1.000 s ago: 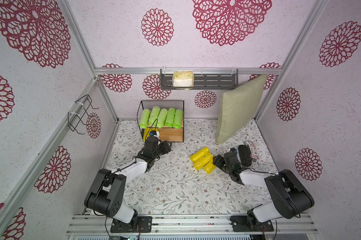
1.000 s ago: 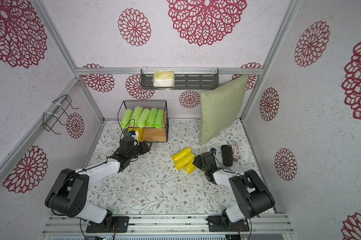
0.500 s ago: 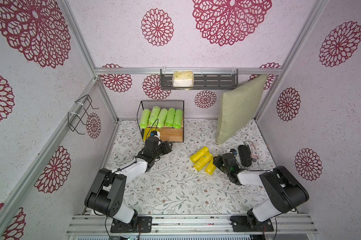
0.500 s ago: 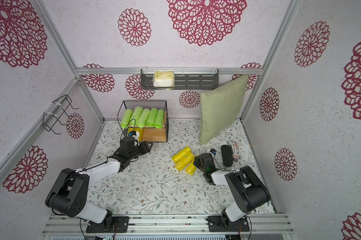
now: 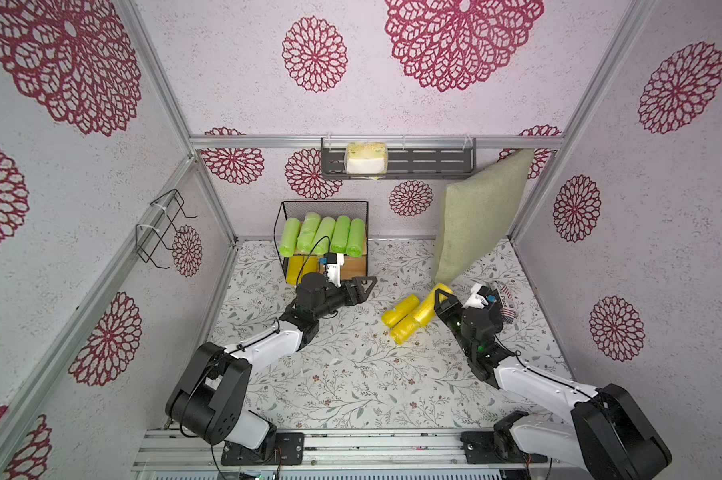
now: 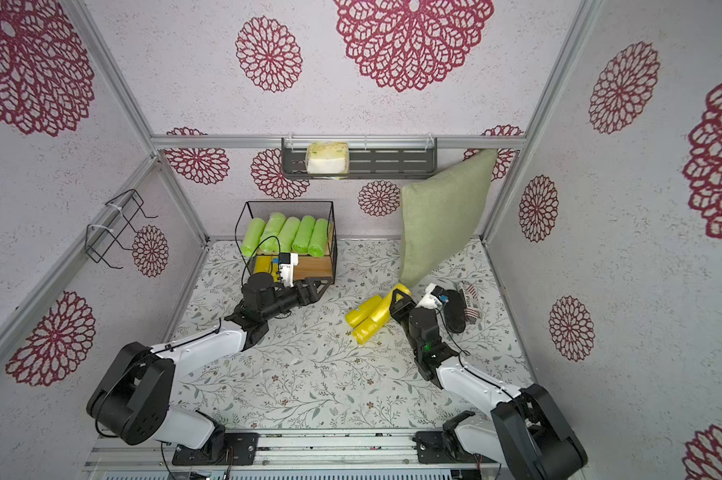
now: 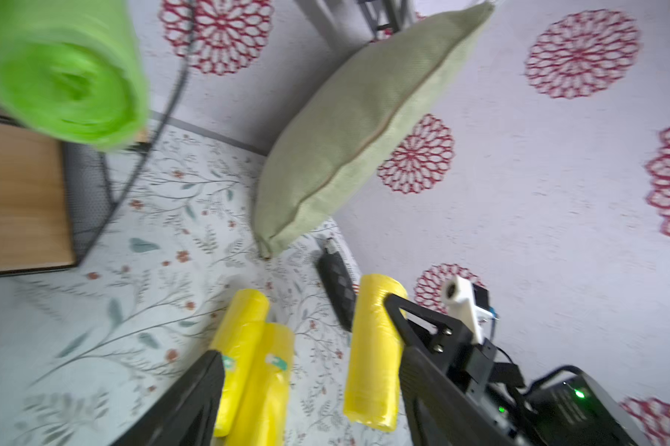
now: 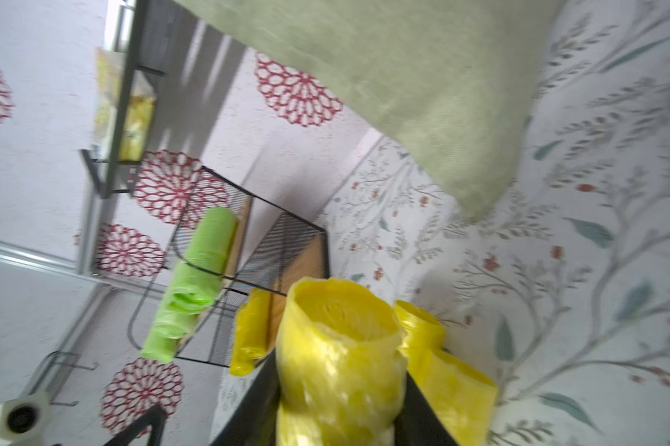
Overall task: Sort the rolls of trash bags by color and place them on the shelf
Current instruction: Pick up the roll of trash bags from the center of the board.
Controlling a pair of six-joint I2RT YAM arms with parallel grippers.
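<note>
Sort reads as past the halfway mark. In both top views the shelf (image 5: 325,207) stands at the back of the counter (image 5: 330,374), just above frame centre. Five green rolls (image 5: 322,235) lie side by side on its top board, so that colour looks finished. On the lower board two shelved yellow rolls show at the left end. Your left wrist hides the rest of that tier. Your left claw (image 5: 367,289) hangs just in front of the shelf's lower right corner, near frame centre, with its jaws spread and nothing between them. Your right claw (image 5: 437,298), right of centre, is closed around the held yellow roll (image 5: 428,309). The right wrist view shows a finger on each side of it, and the roll's end faces the shelf. The roll is clear of the counter. Two loose yellow rolls (image 5: 400,311) lie touching each other on the counter just left of the held one, below the lower corner of the pillow (image 5: 475,224). That accounts for all five yellows. Judged remaining: carry the held roll to the lower board beside the shelved ones, then fetch the two loose ones. Your left arm sits right in front of that tier, so expect to clear it away first.
</note>
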